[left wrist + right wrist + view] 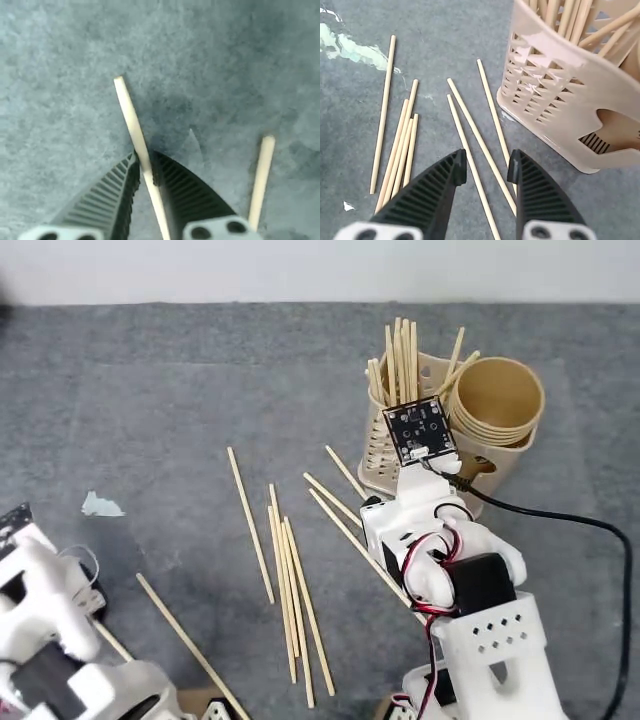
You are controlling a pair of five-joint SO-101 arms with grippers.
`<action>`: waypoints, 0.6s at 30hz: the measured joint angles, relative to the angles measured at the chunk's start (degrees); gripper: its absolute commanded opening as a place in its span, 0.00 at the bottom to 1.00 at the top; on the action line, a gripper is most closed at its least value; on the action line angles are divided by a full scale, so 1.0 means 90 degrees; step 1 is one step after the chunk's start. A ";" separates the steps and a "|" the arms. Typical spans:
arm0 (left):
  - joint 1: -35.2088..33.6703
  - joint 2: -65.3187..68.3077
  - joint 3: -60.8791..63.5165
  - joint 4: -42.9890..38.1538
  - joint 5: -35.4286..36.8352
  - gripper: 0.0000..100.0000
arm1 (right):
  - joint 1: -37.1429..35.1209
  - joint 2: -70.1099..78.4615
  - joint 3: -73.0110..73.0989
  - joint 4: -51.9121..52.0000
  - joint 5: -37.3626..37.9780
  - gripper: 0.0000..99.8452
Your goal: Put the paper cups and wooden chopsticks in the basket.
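At lower left the left claw [144, 159] is pinching one chopstick [131, 117] and, ideally, lifting it level before crossing; roughly nine loose chopsticks [290, 600] are lying mid-frame on the worktop [150, 420]; the right claw [487, 162] is hovering agape, empty, beside one upper-right basket [378, 465] holding one cup stack [498, 395].

- The left tool [144, 159] points steeply downward. Its two ribbed fingers are drawn together on a chopstick [127, 107], which runs out ahead of the tips.
- The left arm [50, 640] is folded low behind its tool, with the white joints bunched close together.
- The right tool [486, 162] also faces downward, its fingers spread with a clear gap between the tips.
- The right arm [470, 590] stretches forward behind its tool, with the wrist camera board [420, 430] at the front end.
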 measured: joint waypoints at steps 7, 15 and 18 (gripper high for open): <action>0.0889 0.0361 -0.1553 0.1368 0.0625 0.01 | 0.0000 0.0000 0.0000 0.0293 0.0000 0.14; 0.1895 0.0410 -0.4288 0.2999 0.1631 0.01 | -0.0010 0.0000 0.0000 0.0303 0.0000 0.14; 0.2383 0.0410 -0.5040 0.3263 0.1954 0.01 | 0.0000 0.0000 0.0000 0.0303 0.0000 0.14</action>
